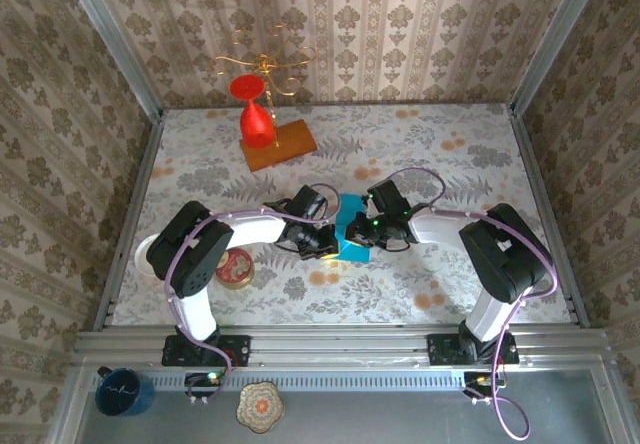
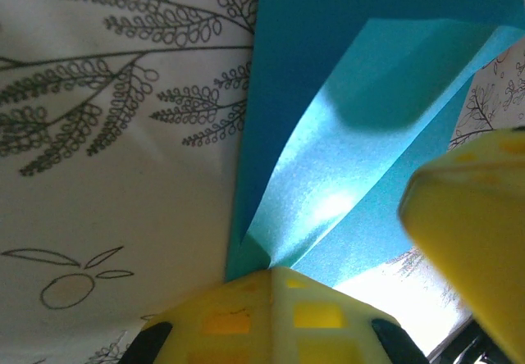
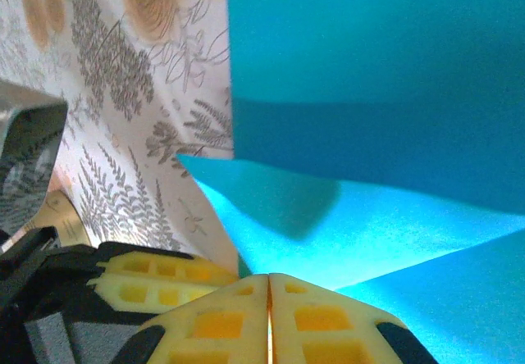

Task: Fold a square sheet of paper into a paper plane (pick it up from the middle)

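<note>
Top external shows the teal paper [image 1: 350,230] lying on the table [image 1: 450,164], nearer the arms than the block [image 1: 279,145] and a little to its right, well apart from it. The left gripper [image 1: 330,244] and the right gripper [image 1: 362,232] meet over the paper from opposite sides, each touching it, so that little of the sheet is left uncovered between them.

In the left wrist view the paper [image 2: 361,52] is flat at the far side, with one flap raised and creased. The flap's lower corner runs into the closed tips of the left gripper [image 2: 271,275], which pinch it. A yellow finger [image 2: 467,241] of the other gripper stands just beside the flap.

In the right wrist view the right gripper [image 3: 269,280] has its pads pressed together with only a thin seam between them. The lifted flap of the paper [image 3: 369,225] lies just beyond the fingertips, so it is not nipped there yet.

A red glass [image 1: 256,122] hangs upside down from a gold rack over the block. A round tin [image 1: 235,267] sits nearer than the block and to its left, under the left arm, and a dark mug [image 1: 125,392] stands farther still, past the table's near edge. What is inside each cannot be made out
</note>
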`<state>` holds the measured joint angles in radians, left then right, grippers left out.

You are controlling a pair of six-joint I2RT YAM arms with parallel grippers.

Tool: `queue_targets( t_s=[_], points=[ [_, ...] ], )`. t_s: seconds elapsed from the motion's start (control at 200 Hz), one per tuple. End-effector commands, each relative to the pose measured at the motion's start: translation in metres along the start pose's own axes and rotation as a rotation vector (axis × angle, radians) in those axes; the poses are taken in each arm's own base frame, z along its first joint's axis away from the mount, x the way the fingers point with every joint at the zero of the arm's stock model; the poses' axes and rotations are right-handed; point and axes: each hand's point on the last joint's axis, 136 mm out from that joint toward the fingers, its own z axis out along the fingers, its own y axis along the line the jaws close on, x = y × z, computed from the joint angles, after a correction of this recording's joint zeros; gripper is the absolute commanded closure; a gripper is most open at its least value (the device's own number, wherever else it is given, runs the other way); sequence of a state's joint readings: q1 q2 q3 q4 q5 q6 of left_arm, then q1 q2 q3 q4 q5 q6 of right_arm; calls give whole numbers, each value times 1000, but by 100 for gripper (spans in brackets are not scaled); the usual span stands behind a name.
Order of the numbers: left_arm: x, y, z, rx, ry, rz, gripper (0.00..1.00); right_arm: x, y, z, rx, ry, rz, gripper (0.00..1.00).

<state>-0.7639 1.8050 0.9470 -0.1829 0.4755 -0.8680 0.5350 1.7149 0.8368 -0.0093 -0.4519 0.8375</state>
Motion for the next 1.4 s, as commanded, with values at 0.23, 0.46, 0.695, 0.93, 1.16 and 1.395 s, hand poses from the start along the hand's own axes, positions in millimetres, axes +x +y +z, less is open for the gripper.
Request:
queue_targets(
  t_s=[0.23,0.46,0.695,0.93,1.16,1.395],
  points=[
    [14,26,2,-82,41,-58,96,1,-16,18,107,30,1,91],
    [10,19,-5,-66,16,-36,96,2,-39,21,184,24,57,92],
    [-2,2,-18,-16,-48,9,93,7,-50,22,208,34,102,93],
    [1,11,-8,-41,-10,-21,93,11,-54,25,196,46,140,93],
    [8,23,-3,-88,29,-55,94,6,-52,22,177,26,138,93],
    [12,33,-3,-135,49,-68,95,4,-49,21,151,14,119,94]
  ],
)
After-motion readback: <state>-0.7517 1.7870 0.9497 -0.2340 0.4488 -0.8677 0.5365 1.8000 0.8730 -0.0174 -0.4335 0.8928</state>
